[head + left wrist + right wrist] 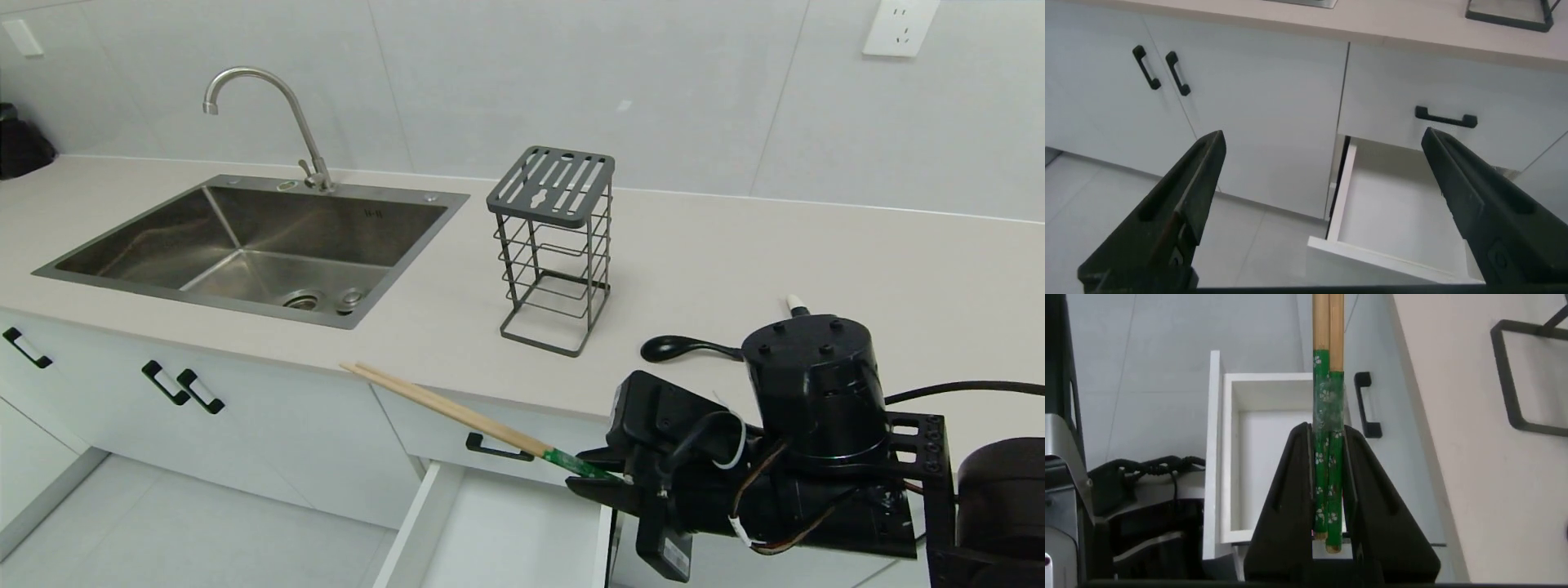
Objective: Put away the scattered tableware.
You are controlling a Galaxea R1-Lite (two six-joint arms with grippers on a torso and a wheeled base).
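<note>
My right end effector (600,478) is clenched on a pair of wooden chopsticks (457,412), gripping them at their green patterned ends. The bare tips stick out ahead of it, slanting up across the edge of the table (735,245). Below and just ahead of the end effector is the open white drawer (506,523). A closed drawer front with a black handle (494,449) sits behind the chopstick shafts.

A black spoon (678,349) lies on the table just beyond the right wrist. Farther off in that direction stands a dark wire rack (555,245). Well beyond the chopstick tips are the steel sink (196,300) and its faucet (302,131).

My left end effector (1323,155) is released, fingers spread wide with nothing between them. It hangs above the floor, facing the open drawer and the cabinet doors (1249,106) beside it.
</note>
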